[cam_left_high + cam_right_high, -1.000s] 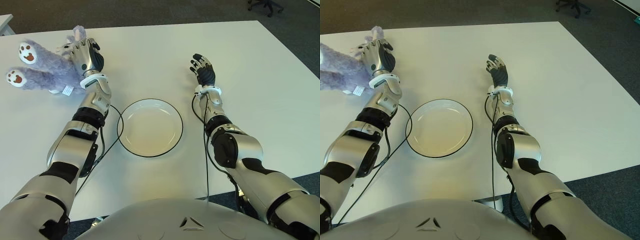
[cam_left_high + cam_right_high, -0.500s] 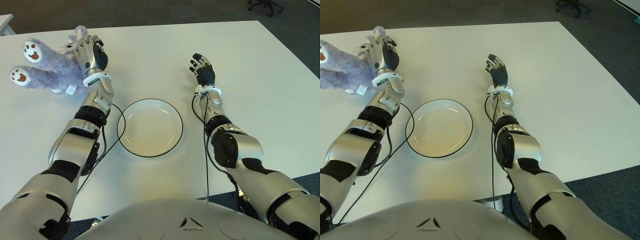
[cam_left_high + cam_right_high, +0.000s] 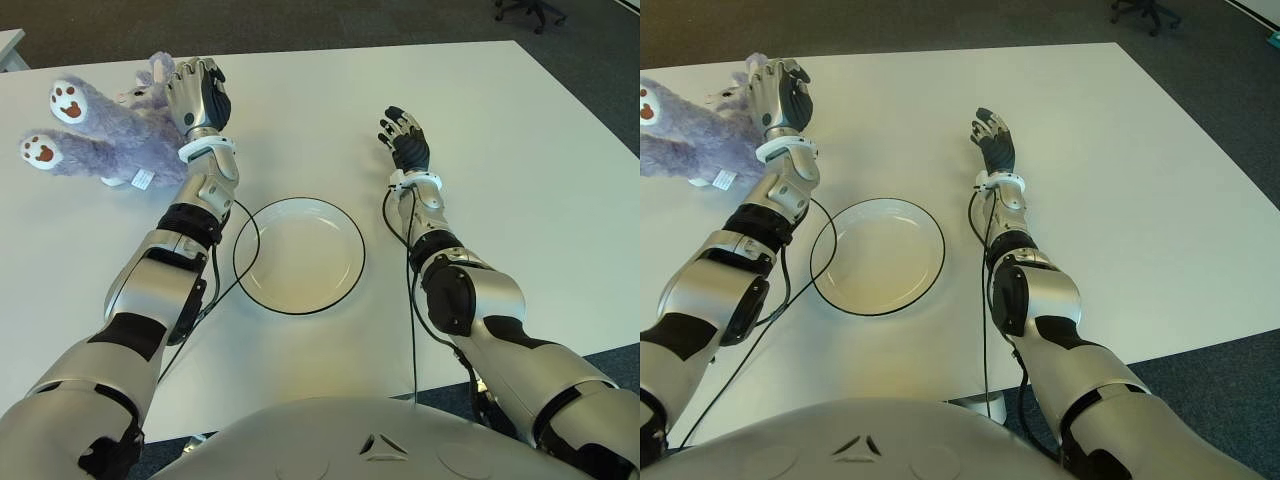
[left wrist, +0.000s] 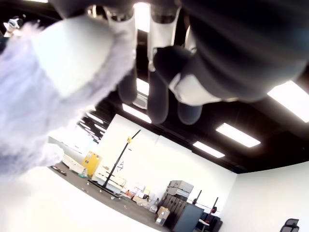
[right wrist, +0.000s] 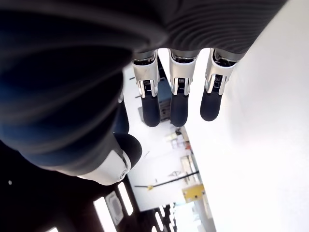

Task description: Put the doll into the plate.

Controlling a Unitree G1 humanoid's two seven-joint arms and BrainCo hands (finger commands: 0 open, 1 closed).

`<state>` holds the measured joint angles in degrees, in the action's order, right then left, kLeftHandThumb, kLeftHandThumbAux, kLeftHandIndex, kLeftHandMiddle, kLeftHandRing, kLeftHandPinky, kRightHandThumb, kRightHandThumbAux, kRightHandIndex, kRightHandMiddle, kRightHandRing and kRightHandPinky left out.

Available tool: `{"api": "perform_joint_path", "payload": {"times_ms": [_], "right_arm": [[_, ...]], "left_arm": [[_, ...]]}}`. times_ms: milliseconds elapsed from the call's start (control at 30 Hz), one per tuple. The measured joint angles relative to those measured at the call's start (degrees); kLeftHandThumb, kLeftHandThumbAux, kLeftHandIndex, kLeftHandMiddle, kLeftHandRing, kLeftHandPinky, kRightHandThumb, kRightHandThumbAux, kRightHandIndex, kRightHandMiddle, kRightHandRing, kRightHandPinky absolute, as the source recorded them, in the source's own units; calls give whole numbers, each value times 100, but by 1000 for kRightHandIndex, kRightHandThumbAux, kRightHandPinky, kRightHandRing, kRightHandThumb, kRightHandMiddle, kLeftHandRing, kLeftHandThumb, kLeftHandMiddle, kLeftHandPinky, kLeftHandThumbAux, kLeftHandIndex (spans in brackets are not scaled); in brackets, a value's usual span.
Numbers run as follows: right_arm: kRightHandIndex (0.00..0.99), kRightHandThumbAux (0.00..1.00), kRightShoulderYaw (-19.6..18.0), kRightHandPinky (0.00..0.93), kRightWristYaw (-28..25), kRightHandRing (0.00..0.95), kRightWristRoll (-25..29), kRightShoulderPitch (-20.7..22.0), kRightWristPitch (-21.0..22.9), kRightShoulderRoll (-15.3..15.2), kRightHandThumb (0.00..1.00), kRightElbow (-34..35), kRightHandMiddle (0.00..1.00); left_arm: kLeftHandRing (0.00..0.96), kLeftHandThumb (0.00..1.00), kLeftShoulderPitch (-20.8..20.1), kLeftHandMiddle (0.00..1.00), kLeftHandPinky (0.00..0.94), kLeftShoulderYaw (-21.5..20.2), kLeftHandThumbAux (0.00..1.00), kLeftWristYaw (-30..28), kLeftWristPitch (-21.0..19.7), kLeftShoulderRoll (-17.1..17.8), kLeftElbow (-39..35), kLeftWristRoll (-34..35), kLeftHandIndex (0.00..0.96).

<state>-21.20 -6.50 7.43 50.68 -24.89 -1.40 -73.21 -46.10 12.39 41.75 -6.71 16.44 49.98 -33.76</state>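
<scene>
In the upper left of the left eye view the left hand (image 3: 197, 95) is open at the right side of the purple plush doll (image 3: 105, 135), whose two white-soled feet stick out toward the frame's left edge. The wrist view shows plush fur pressed against the hand while several fingers (image 4: 157, 82) extend in open air beside it — so there is no grasp, the hand being beside the doll rather than wrapped round its body. The white plate (image 3: 300, 255) with its dark rim sits empty at centre frame on the white table (image 3: 520, 180), well apart from the doll and lower right of it.

The main risk, as I judge it, is that the long, floppy doll slips free or swings during the carry, though for now it lies on the table to the left of the hand. A drooping leg could drag on the table, or end up draped over the plate's rim instead of inside. The black cable (image 3: 235, 225) looping beside the plate could also catch.

The right hand (image 3: 405, 140) shows right of the plate, fingers loosely spread — holding nothing.
</scene>
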Motion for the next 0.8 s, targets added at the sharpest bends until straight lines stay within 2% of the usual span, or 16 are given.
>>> {"api": "perform_joint_path", "payload": {"times_ms": [300,333,400,433,500,567,667,700,800], "right_arm": [[224,741,-3,165,5,139,-3,1,-2,5,683,0,166],[223,741,-3,162,7,139,-3,1,-2,6,683,0,166],[220,744,-3,159,11,138,-3,3,-2,9,682,0,163],[218,746,-3,158,15,136,-3,3,-2,11,681,0,160],[217,747,-3,157,20,135,-3,4,-2,12,680,0,159],[216,750,-3,156,19,133,-3,4,-1,12,682,0,159],[215,752,-6,154,17,131,-2,5,-1,13,687,0,157],[214,753,-7,153,14,129,-1,5,-1,13,694,0,154],[213,753,-9,155,-10,127,-1,5,-1,11,700,0,151]], "left_arm": [[444,848,-26,445,457,16,659,0,9,-148,76,5,452],[459,922,-28,454,469,16,649,0,11,-161,76,6,455],[487,946,-35,477,508,13,641,-12,21,-182,76,14,445],[546,955,-39,523,574,11,634,-28,29,-189,75,19,433],[563,957,-52,537,593,3,632,-45,41,-212,75,48,430],[566,955,-60,550,665,-1,636,-45,54,-234,74,60,407],[575,956,-69,554,697,-1,635,-45,68,-262,74,65,407],[533,952,-72,488,718,0,638,-45,68,-269,74,64,439],[521,951,-84,467,744,0,638,-45,64,-292,74,64,449]]}}
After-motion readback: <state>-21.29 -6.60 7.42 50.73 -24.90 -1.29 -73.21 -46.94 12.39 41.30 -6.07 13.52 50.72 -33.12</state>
